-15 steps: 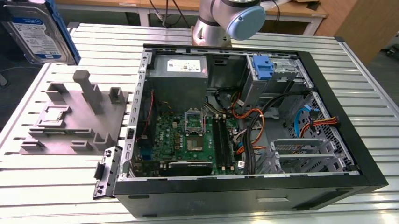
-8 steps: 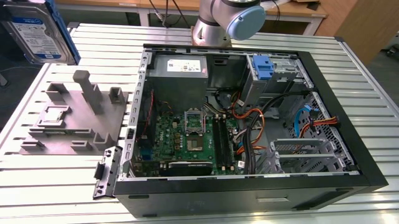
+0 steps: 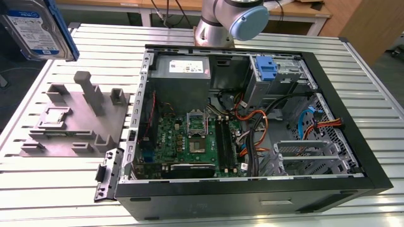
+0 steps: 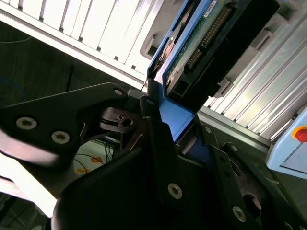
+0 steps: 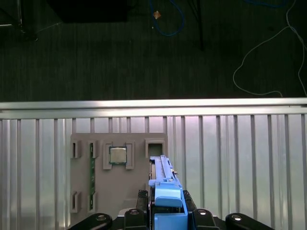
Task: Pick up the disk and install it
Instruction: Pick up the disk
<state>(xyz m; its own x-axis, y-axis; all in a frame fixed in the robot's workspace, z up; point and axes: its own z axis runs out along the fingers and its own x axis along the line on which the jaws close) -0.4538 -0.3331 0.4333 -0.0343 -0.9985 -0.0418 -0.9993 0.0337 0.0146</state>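
The disk (image 3: 35,28), silver with a white and blue label and blue side rails, hangs high above the table's far corner at the exterior view's left. The second wrist view has the disk (image 4: 201,43) edge-on, circuit board showing, with its blue rail clamped between the black fingers (image 4: 153,139). My gripper (image 4: 175,132) is shut on it. In the first wrist view the disk's blue rail (image 5: 165,189) stands between the gripper (image 5: 165,213) fingers, above the grey fixture plate (image 5: 91,177).
An open computer case (image 3: 353,156) lies on the slatted metal table (image 3: 57,189), with a grey power-supply box (image 3: 183,68), a blue latch piece (image 3: 268,71) and a metal drive cage (image 3: 309,156) inside. A grey fixture (image 3: 75,118) sits beside the case. The arm's base (image 3: 230,19) stands behind.
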